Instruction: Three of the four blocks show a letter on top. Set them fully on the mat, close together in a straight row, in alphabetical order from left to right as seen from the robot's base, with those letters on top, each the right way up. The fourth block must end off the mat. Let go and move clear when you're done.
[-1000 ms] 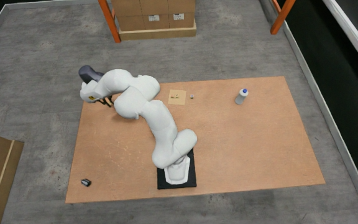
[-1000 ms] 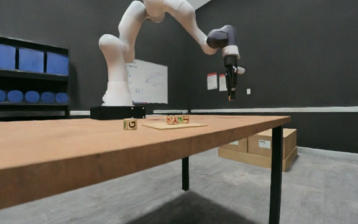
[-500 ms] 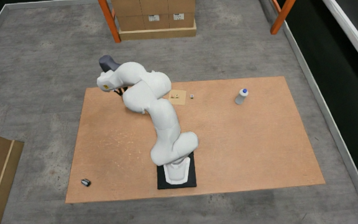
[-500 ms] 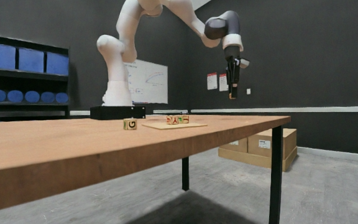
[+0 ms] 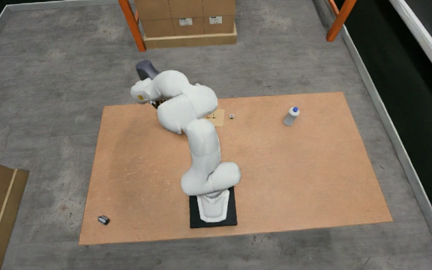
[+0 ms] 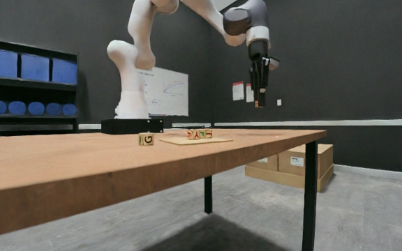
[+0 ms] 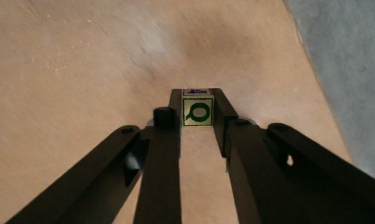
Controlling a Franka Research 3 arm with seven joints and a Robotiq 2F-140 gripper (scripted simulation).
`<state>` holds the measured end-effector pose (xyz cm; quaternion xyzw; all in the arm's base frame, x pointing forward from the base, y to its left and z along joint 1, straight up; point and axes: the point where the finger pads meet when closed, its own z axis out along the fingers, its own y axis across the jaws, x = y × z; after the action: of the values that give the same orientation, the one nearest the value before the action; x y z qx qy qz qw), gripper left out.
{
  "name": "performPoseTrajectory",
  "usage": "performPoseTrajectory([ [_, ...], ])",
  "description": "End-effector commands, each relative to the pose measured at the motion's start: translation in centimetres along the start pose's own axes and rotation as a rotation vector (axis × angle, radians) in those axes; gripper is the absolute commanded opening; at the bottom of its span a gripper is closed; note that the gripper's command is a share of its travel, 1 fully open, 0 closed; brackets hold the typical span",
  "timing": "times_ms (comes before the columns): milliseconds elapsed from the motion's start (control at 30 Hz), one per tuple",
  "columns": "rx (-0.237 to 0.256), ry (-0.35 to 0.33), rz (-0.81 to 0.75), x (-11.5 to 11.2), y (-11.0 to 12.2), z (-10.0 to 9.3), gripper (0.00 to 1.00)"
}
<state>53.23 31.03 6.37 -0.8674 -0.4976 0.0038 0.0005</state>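
One block [image 6: 256,104] [image 7: 197,111] pinched in one end effector [image 6: 259,102] [image 7: 196,103], two on the mat [image 5: 220,121] [image 6: 173,141], one beside it.

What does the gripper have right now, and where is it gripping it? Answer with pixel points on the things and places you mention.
A letter block [image 6: 256,104] [image 7: 198,111], pinched by two opposite sides between the fingertips, a green Q-like mark facing the wrist camera.

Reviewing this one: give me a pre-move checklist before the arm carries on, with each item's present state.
- Block gripped between the fingers of the gripper: ok
- Held block raised above the table: ok
- Two blocks on the mat: ok
- Held block over the mat: not ok
- Block beside the mat off it: ok
- Letter on the held block's top: cannot tell
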Motion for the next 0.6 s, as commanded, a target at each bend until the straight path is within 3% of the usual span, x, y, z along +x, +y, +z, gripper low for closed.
performPoseTrajectory([
  [0,0.004,0.019,-0.138,-1.1,1.8,-0.3,0.22],
  [333,0.002,0.020,-0.185,-4.4,5.2,-0.4,0.22],
  [433,0.000,0.020,-0.219,-7.0,7.5,-0.4,0.22],
  [567,-0.001,0.020,-0.238,-8.5,8.7,-0.4,0.22],
])
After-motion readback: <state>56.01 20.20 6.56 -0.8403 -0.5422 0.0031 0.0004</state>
